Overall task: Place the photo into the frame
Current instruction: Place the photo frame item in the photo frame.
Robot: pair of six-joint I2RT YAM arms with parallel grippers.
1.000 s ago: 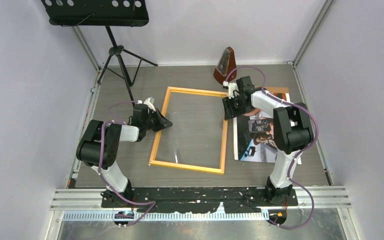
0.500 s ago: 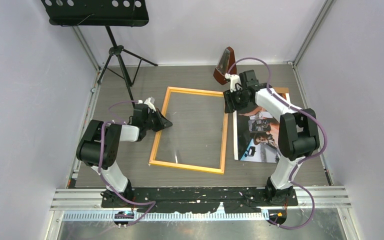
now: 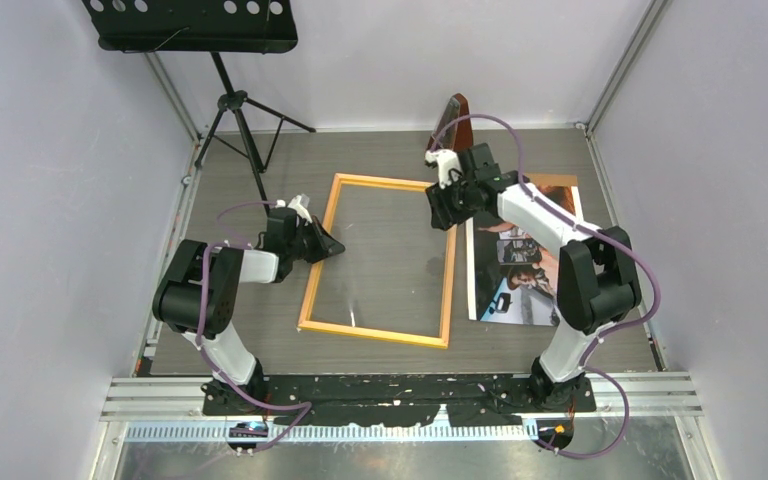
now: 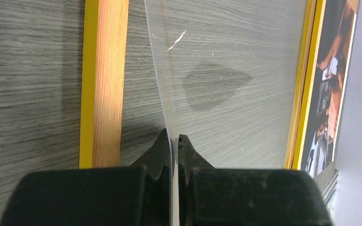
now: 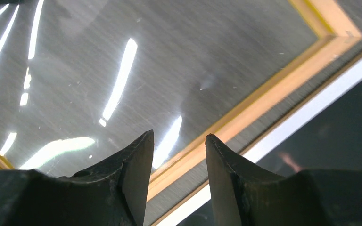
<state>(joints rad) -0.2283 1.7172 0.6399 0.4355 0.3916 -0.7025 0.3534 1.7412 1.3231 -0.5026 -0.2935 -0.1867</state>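
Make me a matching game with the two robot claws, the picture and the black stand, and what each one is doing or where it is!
Things:
1. left gripper
2. right gripper
3. photo
4. music stand

Places or states:
A. lying flat, right of the frame
B. shut on a clear sheet
C. far left corner
D. open, over the frame's right strip

Pairs: 1-B, 2-D, 3-A, 4-C
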